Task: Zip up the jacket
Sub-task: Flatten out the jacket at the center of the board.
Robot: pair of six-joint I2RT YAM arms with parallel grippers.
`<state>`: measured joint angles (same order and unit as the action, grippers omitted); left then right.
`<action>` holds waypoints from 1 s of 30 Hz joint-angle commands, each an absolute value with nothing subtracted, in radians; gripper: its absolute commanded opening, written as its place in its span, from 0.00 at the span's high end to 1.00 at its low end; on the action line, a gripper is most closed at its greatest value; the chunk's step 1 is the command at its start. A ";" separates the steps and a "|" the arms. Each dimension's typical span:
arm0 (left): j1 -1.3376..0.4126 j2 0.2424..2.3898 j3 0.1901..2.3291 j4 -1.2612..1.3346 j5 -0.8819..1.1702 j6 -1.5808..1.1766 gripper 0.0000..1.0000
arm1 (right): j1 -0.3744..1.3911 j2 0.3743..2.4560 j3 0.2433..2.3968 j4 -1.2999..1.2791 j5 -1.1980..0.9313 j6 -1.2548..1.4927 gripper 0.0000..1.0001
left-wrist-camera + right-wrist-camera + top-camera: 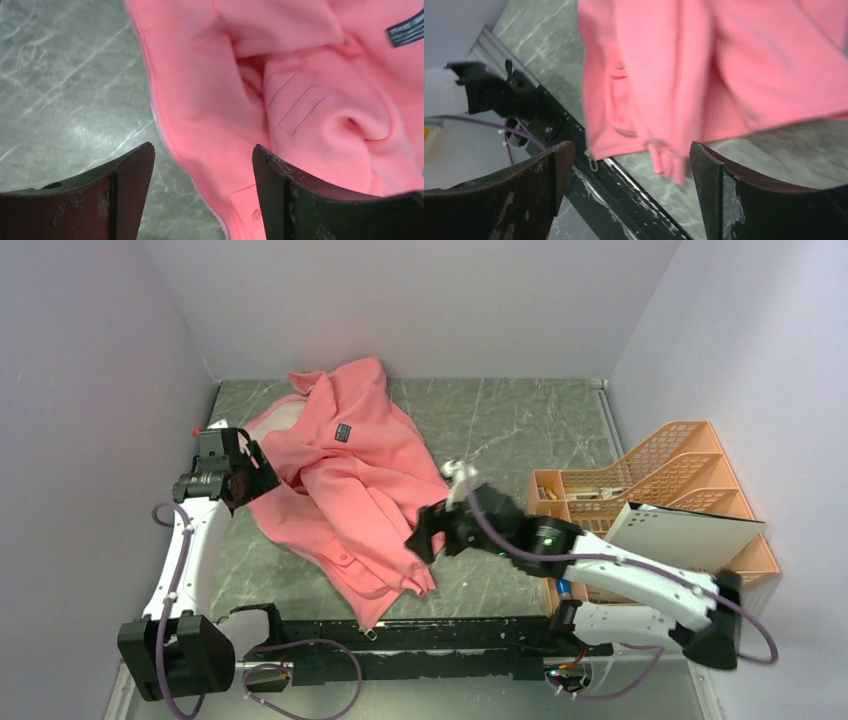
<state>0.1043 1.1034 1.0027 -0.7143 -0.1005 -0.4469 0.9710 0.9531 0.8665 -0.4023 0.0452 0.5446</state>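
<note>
Top external: right tool [420, 538] beside jacket [350, 480].

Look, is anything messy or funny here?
Yes. The pink jacket lies crumpled and unzipped on the table, folded over itself. Its bottom corner, with the zipper pull, reaches onto the black rail at the near edge. Nothing looks spilled or broken.

So the jacket [345, 490] lies crumpled toward the bench's far-left corner, my left gripper [262, 475] at its left edge, my right gripper [422, 538] by its near-right hem.
</note>
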 commanded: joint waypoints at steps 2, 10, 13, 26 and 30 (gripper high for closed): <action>0.109 1.002 1.008 -0.786 -0.180 -0.439 0.23 | 1.248 1.249 1.089 -0.298 0.317 0.506 0.08; 0.117 0.954 0.913 -0.823 -0.183 -0.521 0.16 | 1.377 1.529 1.197 -0.127 0.172 0.451 0.06; 0.122 0.985 0.909 -0.842 -0.167 -0.561 0.17 | 1.413 1.586 1.167 -0.071 0.166 0.475 0.07; 0.137 1.009 0.768 -0.749 -0.009 -0.734 0.19 | 1.455 1.804 1.130 0.032 0.306 0.565 0.20; 0.137 1.011 0.745 -0.734 0.008 -0.755 0.19 | 1.450 1.849 1.130 0.033 0.361 0.563 0.24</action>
